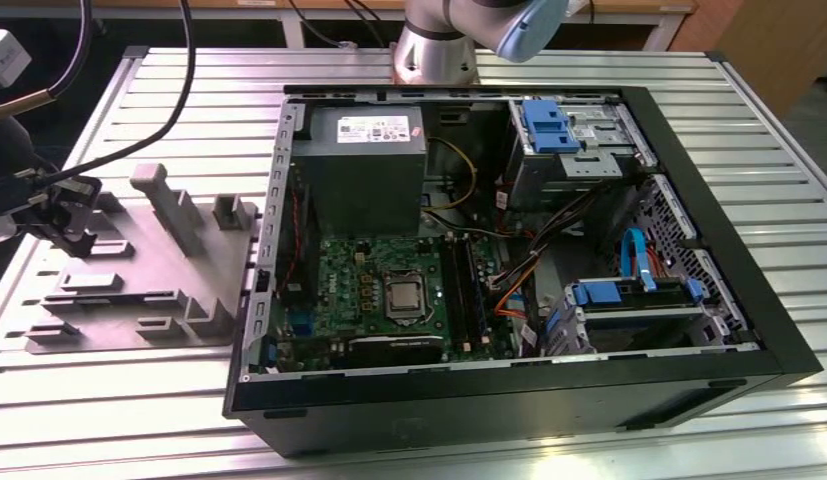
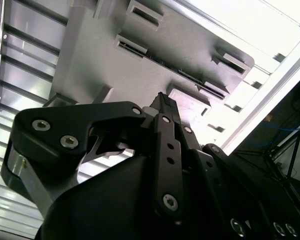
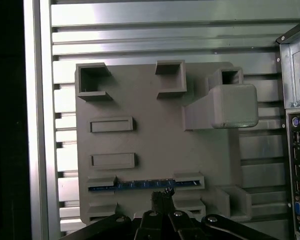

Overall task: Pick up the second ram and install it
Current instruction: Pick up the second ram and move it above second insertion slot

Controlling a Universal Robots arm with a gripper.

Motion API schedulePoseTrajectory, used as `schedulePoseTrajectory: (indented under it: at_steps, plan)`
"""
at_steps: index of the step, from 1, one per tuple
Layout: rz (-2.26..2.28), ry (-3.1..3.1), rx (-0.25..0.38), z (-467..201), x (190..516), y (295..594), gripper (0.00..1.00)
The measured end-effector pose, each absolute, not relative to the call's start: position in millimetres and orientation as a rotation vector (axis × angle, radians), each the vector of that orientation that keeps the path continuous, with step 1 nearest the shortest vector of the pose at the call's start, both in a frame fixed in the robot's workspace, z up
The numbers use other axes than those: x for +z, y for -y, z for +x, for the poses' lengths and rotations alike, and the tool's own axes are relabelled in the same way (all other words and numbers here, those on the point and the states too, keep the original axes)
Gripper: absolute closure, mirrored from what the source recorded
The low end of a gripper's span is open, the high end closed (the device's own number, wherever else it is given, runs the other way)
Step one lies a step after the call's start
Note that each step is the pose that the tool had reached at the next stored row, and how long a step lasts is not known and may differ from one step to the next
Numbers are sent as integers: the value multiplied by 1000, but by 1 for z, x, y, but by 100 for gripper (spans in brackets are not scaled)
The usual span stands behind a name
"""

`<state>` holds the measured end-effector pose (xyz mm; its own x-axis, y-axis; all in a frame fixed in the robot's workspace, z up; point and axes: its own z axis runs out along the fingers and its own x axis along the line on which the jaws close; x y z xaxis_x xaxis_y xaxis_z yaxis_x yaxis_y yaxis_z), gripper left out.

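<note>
The second ram [image 3: 145, 185] is a thin blue strip standing on edge in a slot of the grey holder plate [image 3: 155, 110]. In the second wrist view it is a dark line [image 2: 190, 76] between two slot blocks. My gripper [image 3: 162, 194] hangs just above and beside the strip, its black fingers [image 2: 165, 130] pressed together with nothing between them. In the exterior view the gripper [image 1: 60, 215] is over the holder plate [image 1: 146, 290], at that view's left. The open computer case [image 1: 520, 250] holds the motherboard with its black memory slots [image 1: 463, 290].
A tall grey block [image 3: 230, 105] rises from the holder plate near the case. The case's rear panel [image 3: 297, 125] stands close to the plate. Cables [image 1: 133, 130] hang over the ribbed metal table [image 1: 186, 80]. The arm's base [image 1: 437, 50] stands behind the case.
</note>
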<state>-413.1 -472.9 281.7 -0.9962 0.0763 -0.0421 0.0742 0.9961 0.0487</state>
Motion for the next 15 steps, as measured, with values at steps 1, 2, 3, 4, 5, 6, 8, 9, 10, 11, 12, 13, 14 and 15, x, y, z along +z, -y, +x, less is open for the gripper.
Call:
schedulePoseTrajectory:
  at_steps: [1,2,3,4,5,6,8,9,10,11,12,13,14,15]
  plan:
    - [116,-3095,73,-413,282,473,90]
    - [112,-3095,73,-413,282,473,90]
    - [99,-3095,74,-413,281,473,90]
    - [79,-3096,74,-413,281,473,90]
    - [53,-3097,75,-413,281,473,90]
    - [25,-3098,75,-413,280,473,90]
    - [-32,-3099,76,-413,280,473,90]
    - [-60,-3099,77,-413,279,473,90]
    - [-88,-3099,77,-413,279,473,90]
    - [-116,-3098,78,-413,279,473,90]
    - [-146,-3097,79,-413,278,473,90]
    - [-173,-3096,79,-413,278,473,90]
    - [-201,-3095,80,-413,277,473,90]
    - [-229,-3094,80,-413,277,473,90]
